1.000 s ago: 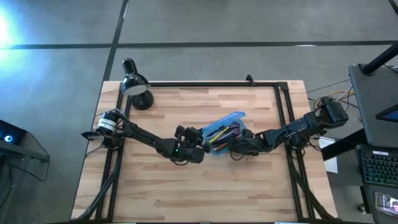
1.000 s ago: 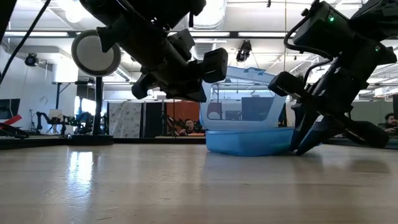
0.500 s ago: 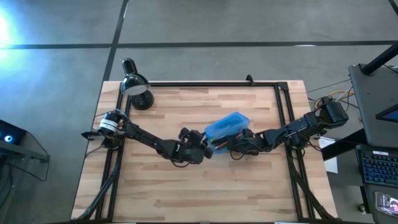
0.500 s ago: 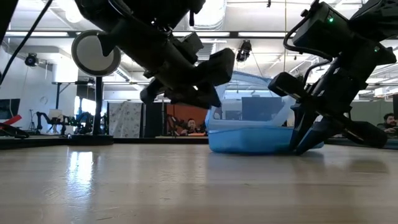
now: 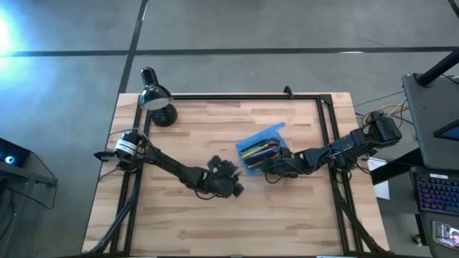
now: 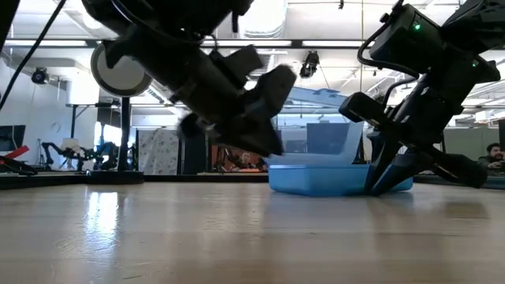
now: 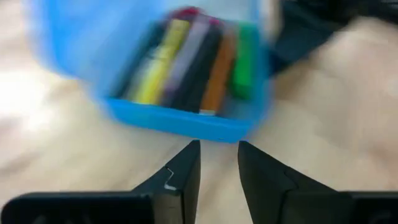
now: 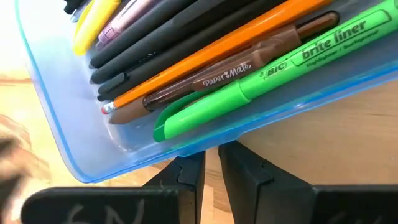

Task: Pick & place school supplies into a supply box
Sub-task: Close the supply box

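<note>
supply box (image 5: 259, 151): table centre, lid up, pens inside
left gripper (image 5: 234, 188): at box's 7 o'clock, fingers parted, grasping nothing
right gripper (image 5: 269, 172): at box's 5 o'clock edge, grip: cannot tell

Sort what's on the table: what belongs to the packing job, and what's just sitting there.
Job: supply box, lid up; green highlighter, orange pencil, yellow pen and black pens inside it.
Lying about: black desk lamp at the table's far left corner.
</note>
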`<state>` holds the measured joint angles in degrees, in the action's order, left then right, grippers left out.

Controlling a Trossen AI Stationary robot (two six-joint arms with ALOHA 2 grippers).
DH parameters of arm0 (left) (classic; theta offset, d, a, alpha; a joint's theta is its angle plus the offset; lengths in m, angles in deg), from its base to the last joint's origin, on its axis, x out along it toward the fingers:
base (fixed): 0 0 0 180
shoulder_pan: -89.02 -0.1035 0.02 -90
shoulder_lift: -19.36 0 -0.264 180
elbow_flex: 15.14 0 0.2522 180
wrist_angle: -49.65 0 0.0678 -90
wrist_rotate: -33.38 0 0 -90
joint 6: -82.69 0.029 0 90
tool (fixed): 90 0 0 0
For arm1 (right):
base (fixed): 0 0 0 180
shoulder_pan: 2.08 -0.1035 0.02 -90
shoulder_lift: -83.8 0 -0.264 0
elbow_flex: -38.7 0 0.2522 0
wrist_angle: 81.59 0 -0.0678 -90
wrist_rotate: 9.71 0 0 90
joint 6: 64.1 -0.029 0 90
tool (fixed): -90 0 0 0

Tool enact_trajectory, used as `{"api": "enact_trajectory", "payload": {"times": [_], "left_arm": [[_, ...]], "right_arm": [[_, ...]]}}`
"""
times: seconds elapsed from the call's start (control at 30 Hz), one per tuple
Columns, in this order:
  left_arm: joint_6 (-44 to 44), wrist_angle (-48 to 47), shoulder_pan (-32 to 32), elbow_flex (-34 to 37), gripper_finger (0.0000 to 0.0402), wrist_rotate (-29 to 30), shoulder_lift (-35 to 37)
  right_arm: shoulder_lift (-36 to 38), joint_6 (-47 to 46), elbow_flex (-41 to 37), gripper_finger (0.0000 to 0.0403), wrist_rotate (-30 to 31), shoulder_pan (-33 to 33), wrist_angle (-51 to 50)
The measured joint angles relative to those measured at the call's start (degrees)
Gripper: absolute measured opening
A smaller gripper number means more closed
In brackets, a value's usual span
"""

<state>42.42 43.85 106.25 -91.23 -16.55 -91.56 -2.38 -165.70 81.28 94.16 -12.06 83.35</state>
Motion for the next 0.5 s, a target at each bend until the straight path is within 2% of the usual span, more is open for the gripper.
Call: {"api": "enact_trajectory", "payload": {"times": [0.1,0.17,0.23,0.3,0.33,0.37,0.4,0.5], "left_arm": [[-9.3,-12.4,0.3,0.0,0.0091,10.6,2.0],[-24.2,-26.6,-0.3,0.0,0.0091,17.1,4.4],[-41.9,-39.8,-2.3,0.7,0.0091,20.0,7.6],[-52.6,-43.5,-6.2,3.5,0.0088,20.8,11.1],[-54.3,-39.7,-8.8,5.9,0.0086,21.4,12.6],[-53.2,-32.0,-12.3,8.6,0.0082,21.0,13.8],[-48.7,-20.5,-16.4,11.7,0.0077,17.1,14.6],[-29.9,24.8,-29.2,19.2,0.0061,-3.3,10.0]], "right_arm": [[0.1,0.1,0.0,0.0048,0.0,0.0,0.0],[0.1,0.3,0.0,0.0048,-0.1,0.0,0.0],[0.3,0.6,0.0,0.0048,-0.2,0.0,0.0],[0.4,1.3,0.0,0.0048,-0.2,0.0,-0.1],[0.5,1.3,-0.1,0.0048,-0.2,0.0,-0.1],[0.6,1.3,-0.1,0.0048,-0.1,0.0,-0.2],[0.7,1.3,-0.1,0.0048,-0.1,0.0,-0.2],[1.0,1.3,-0.1,0.0048,-0.1,0.0,-0.2]]}}
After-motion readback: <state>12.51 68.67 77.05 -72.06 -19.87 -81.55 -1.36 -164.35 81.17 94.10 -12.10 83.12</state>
